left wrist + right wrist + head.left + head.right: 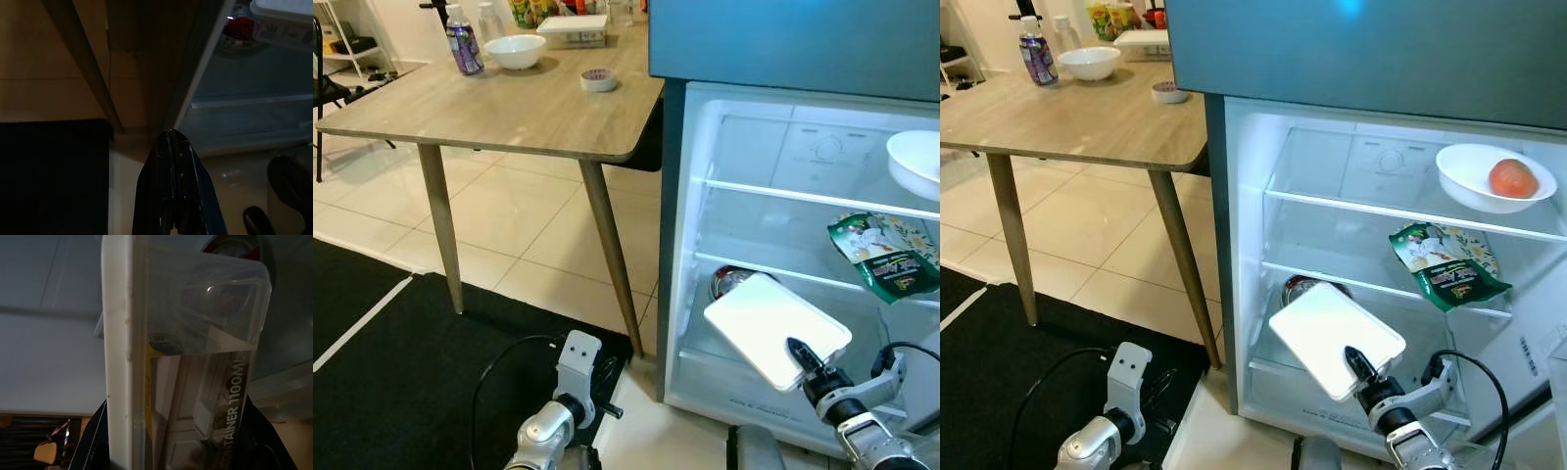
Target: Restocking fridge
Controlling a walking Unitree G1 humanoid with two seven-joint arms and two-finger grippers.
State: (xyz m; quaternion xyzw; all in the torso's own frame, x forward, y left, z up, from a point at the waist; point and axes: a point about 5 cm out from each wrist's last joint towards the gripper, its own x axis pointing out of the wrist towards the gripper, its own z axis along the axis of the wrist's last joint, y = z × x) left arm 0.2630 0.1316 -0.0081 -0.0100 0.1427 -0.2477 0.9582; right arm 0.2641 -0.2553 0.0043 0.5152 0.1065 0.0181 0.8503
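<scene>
Right claw (1363,369) gripping one white-lidded container (1332,335).

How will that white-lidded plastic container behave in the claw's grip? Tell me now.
The container probably stays stiff: its flat lid shows no sag. Likely light, since its clear walls look empty. The right claw grips one end only, so it may pivot or slip.

Both arms are silver metal with rounded joints and looping black cables, the left tool (578,364) showing a pale grey housing with dark screw holes, the right tool (1361,364) ending in long glossy black fingers.
</scene>
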